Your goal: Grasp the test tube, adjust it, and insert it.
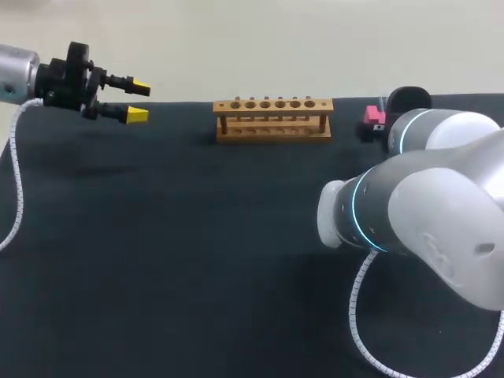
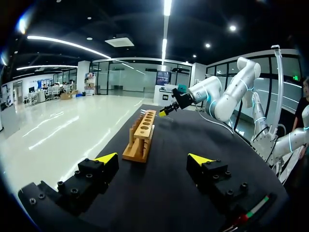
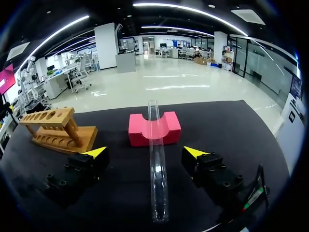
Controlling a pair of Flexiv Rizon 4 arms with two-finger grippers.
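Head view. The black table [image 1: 157, 236] carries a wooden rack [image 1: 273, 118] standing upright near its far edge, about the middle. A pink block [image 1: 373, 116] sits to the right of the rack, well apart from it. The left arm [image 1: 24, 79] enters at the far left corner. The left gripper [image 1: 136, 100] hangs above the table, well to the left of the rack, its two yellow-tipped fingers apart and nothing between them. The right arm [image 1: 441, 197] fills the right side of the view and hides its own fingers.

Left wrist view. The fingers stand wide apart and hold nothing. The rack lies ahead of them, end-on, slightly towards one finger. The right arm is seen past the rack, over the far end of the table.

Right wrist view. The right gripper [image 3: 145, 152] has its fingers spread wide, gripping nothing. The test tube [image 3: 155, 164] lies lengthwise between the two fingers, clear of both. Its far end rests in the saddle of the pink block and its near end points back towards the gripper. The block stands just ahead of the fingers. The rack stands beside the block, apart from it.
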